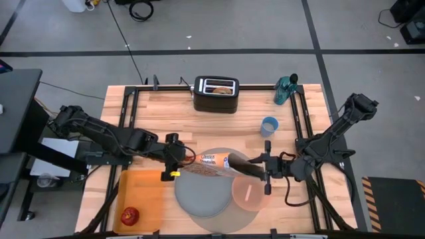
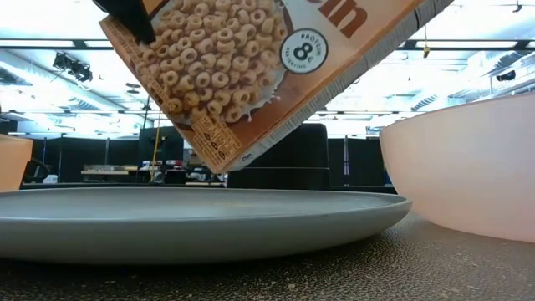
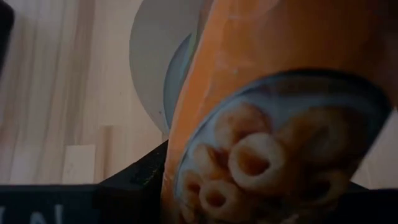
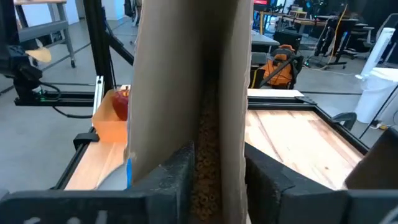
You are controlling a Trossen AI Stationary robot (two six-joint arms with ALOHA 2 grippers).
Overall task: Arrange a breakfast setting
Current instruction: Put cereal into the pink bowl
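While the cereal box [image 1: 216, 163] hangs tilted above the table, both grippers have hold of it, one at each end. The left gripper [image 1: 174, 158] clamps the end toward the orange tray [image 1: 143, 192], its fingers closed on the box; the right gripper [image 1: 265, 167] clamps the opened end, and in the right wrist view its two dark fingers [image 4: 177, 171] press in on the cardboard from either side, with cereal rings showing inside the flaps.

That opened end lies over the rim of the translucent pink bowl [image 1: 250, 193], which stands mostly on a round grey mat just beside the grey plate [image 1: 206, 196], on its right-arm side. A short pale mark shows inside the bowl; what it is cannot be told. The plate sits on the same round grey mat [image 1: 222, 153], whose far edge shows beyond the box. In the low view the box floats clear above the plate [image 2: 201, 216], with the bowl [image 2: 468, 167] close at the right.

The red apple [image 1: 129, 215] rests on the orange tray near the table's front left corner. Farther back stand a black toaster [image 1: 216, 93], a small blue cup [image 1: 269, 125] and a green bottle [image 1: 287, 89].
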